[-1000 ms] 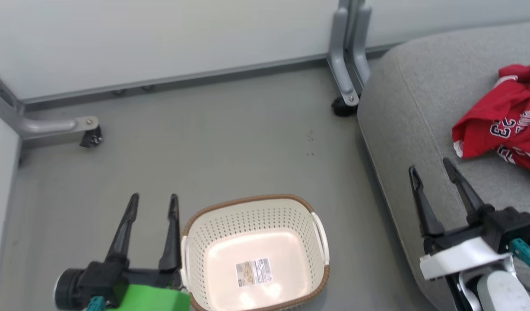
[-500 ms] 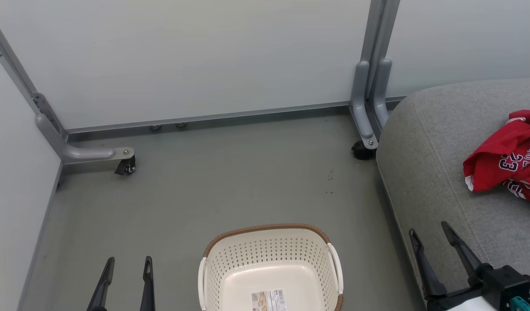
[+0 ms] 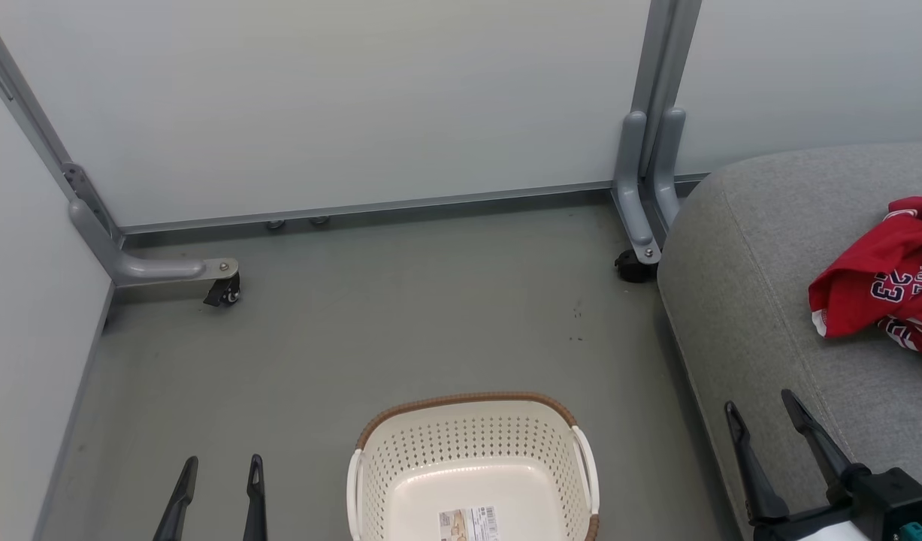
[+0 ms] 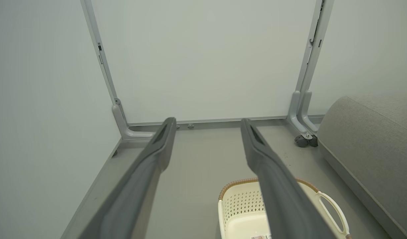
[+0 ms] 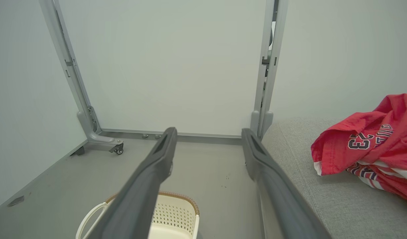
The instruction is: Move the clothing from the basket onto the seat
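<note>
Looking down, I see my left pincer (image 3: pixel 222 469) and right pincer (image 3: pixel 760 400) both spread wide. The red clothing (image 3: pixel 874 293) lies heaped on the grey seat (image 3: pixel 746 285); the cream basket (image 3: pixel 468 396) stands on the floor (image 3: pixel 430 315) between the pincers.

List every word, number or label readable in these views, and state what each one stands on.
"23": on the red jersey lying on the grey seat cushion.
Other lettering on the jersey: partly folded under, not readable.
Paper label on the bottom of the laundry basket: print too small to read.
</note>
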{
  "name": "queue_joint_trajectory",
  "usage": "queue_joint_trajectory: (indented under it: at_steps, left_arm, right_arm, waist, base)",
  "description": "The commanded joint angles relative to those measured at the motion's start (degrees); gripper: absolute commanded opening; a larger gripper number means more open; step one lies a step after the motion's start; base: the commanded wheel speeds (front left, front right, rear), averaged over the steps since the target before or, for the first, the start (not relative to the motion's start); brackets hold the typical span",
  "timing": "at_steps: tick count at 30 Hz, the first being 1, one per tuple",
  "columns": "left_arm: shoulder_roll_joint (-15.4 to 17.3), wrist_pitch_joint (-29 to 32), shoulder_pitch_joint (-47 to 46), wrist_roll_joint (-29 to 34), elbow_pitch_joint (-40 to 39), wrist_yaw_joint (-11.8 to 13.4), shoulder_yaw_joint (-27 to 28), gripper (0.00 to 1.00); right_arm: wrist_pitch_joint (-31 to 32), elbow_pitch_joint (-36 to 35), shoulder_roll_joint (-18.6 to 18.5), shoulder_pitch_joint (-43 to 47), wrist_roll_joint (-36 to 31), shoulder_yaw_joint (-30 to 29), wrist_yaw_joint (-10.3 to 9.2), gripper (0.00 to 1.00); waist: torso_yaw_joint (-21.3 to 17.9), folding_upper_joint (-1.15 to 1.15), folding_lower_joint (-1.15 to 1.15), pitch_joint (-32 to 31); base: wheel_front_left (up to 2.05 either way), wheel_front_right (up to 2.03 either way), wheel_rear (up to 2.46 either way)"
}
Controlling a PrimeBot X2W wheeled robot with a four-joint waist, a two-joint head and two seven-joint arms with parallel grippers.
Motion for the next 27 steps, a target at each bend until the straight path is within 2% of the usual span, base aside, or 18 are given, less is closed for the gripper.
queue_joint_trajectory:
  at_steps: [1,2,3,7,27]
  left_arm:
    - [-0.06,-0.16,0.34,0.64,0.00,-0.38,0.16,1.00]
    - [-0.06,-0.16,0.45,0.59,0.18,-0.51,0.04,1.00]
    - [-0.01,0.01,0.00,0.08,0.26,-0.35,0.02,0.00]
    - [-0.18,0.38,0.00,-0.52,2.24,-0.37,-0.17,0.00]
    - [0.89,4.77,-5.77,-23.74,5.35,-0.76,0.35,0.00]
  right_arm:
    - [0.01,-0.23,-0.24,1.00,-0.18,-0.11,-0.11,1.00]
    - [0.01,-0.21,-0.25,1.02,-0.19,-0.12,-0.11,1.00]
    - [0.00,0.02,-0.04,0.15,0.04,0.01,0.00,0.00]
    - [0.05,1.88,0.59,0.30,0.37,0.33,0.01,0.00]
    - [4.46,5.73,0.50,-4.37,22.58,-0.33,-0.01,0.00]
  waist:
    - [-0.04,0.00,0.01,-0.05]
    - [-0.07,0.00,0.01,-0.08]
    - [-0.06,0.00,0.01,-0.07]
    - [-0.06,0.00,0.01,-0.07]
    - [0.06,0.00,0.01,0.59]
  base:
    - [0.00,0.00,0.00]
    - [0.00,0.00,0.00]
    - [0.00,0.00,0.00]
    - [0.00,0.00,0.00]
    - [0.00,0.00,0.00]
